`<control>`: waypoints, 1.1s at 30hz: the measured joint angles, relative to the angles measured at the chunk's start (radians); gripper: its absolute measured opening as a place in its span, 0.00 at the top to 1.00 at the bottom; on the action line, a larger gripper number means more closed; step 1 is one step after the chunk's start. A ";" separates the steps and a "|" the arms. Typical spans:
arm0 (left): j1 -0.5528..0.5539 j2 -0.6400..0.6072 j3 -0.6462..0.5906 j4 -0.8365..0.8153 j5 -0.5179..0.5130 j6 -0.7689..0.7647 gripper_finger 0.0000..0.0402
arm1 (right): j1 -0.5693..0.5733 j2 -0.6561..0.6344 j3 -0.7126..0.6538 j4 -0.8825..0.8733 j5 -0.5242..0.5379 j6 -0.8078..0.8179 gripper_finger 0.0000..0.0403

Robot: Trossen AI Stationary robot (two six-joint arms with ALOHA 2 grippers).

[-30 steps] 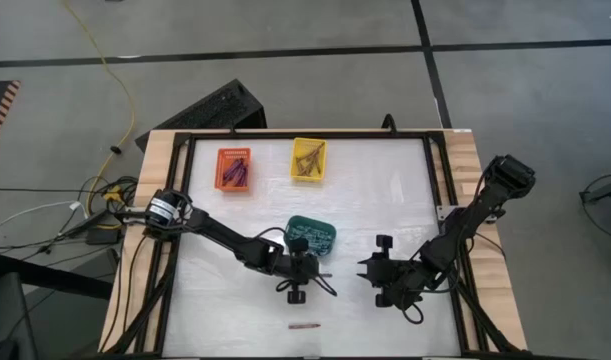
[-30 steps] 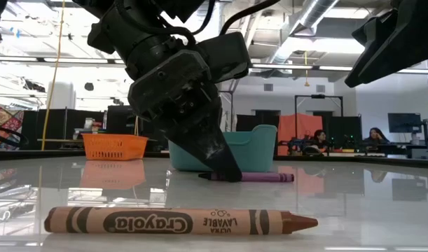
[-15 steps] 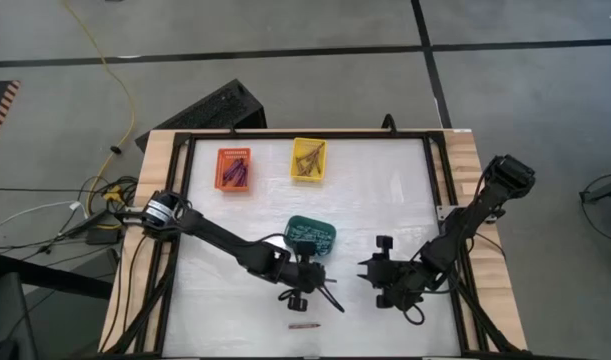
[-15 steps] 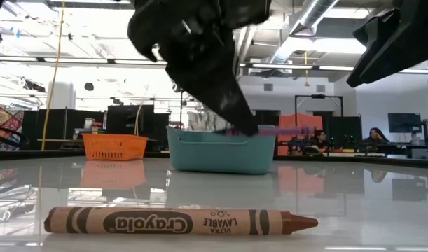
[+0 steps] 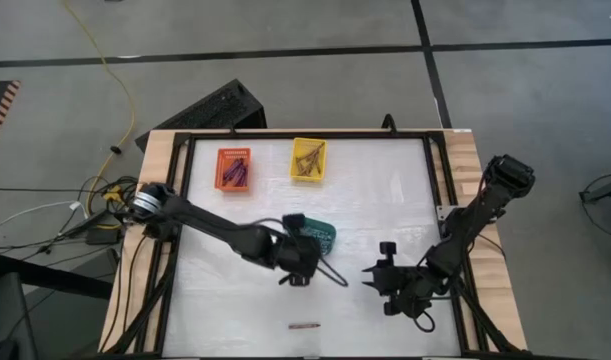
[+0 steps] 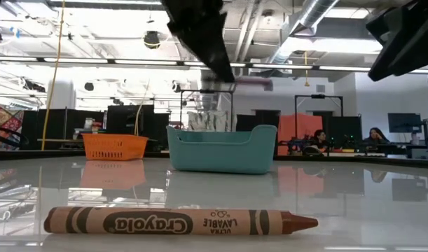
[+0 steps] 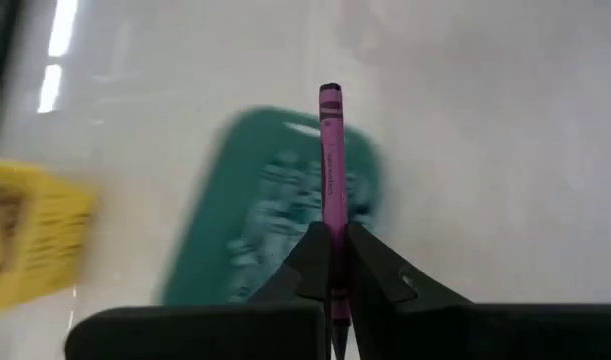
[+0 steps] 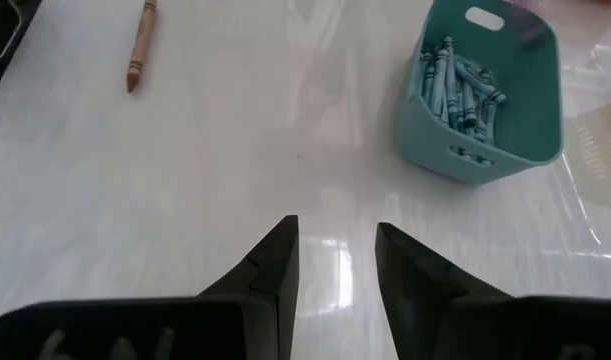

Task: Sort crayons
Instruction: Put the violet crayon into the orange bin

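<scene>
My left gripper (image 5: 309,259) is above the table beside the teal basket (image 5: 323,237) and is shut on a purple crayon (image 7: 331,165). The crayon also shows in the low view (image 6: 250,81), above the basket (image 6: 221,148). The basket holds several teal-grey crayons (image 8: 457,85). A brown-red crayon (image 5: 305,326) lies flat on the table near the front edge, close to the low camera (image 6: 178,221). My right gripper (image 8: 335,262) is open and empty, low over the table right of centre (image 5: 372,281). My left gripper pinches the purple crayon between its two fingers near the crayon's pointed end (image 7: 331,255). Most of the crayon sticks out forward past the fingertips. The fingers slant down from above. The crayon is lifted clear of the table, over the teal basket's edge.
An orange basket (image 5: 235,168) with purple crayons and a yellow basket (image 5: 308,160) with brown-red crayons stand at the table's far side. A black frame (image 5: 440,200) runs round the white table top. People sit in the room far behind the table (image 6: 319,140).
My left gripper, shut on the purple crayon, has lifted it off the table and gone up and toward the far edge, to the teal basket. The crayon is now clear of the table, well above the basket's rim. My right gripper has shifted slightly toward the near edge.
</scene>
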 joint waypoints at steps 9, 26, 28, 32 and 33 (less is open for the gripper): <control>0.047 -0.181 -0.003 -0.126 -0.161 -0.040 1.00 | 0.042 0.000 0.000 -0.015 0.037 0.000 0.68; 0.240 -0.446 -0.228 -0.377 -0.342 -0.339 1.00 | 0.076 0.000 0.000 -0.021 0.054 0.002 0.68; 0.282 -0.502 -0.304 -0.341 -0.324 -0.362 1.00 | 0.083 0.000 0.000 -0.023 0.054 0.002 0.68; 0.379 -0.634 -0.471 -0.244 -0.266 -0.394 1.00 | 0.096 0.000 0.000 -0.023 0.058 0.002 0.68; 0.408 -0.668 -0.511 -0.220 -0.250 -0.404 1.00 | 0.099 0.000 0.000 -0.022 0.058 0.002 0.68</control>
